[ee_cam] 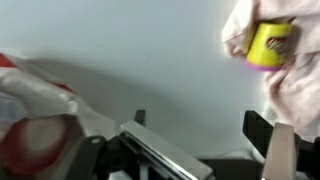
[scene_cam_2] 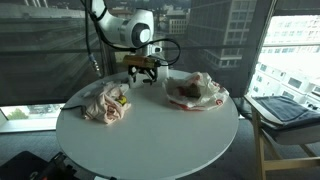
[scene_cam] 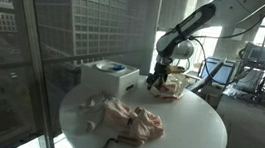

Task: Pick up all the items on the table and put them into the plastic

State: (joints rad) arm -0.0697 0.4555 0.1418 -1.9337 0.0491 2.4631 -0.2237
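While the pincer hangs spread and empty, the yellow tub lies apart in pink cloth.

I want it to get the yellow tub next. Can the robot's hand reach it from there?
Probably yes. The hand hovers open above the table, and nothing stands between it and the yellow tub. The pink cloth wrapped round the tub may hamper the grip.

arm bent over, gripper pointing straight down, jaws apart, nothing between them
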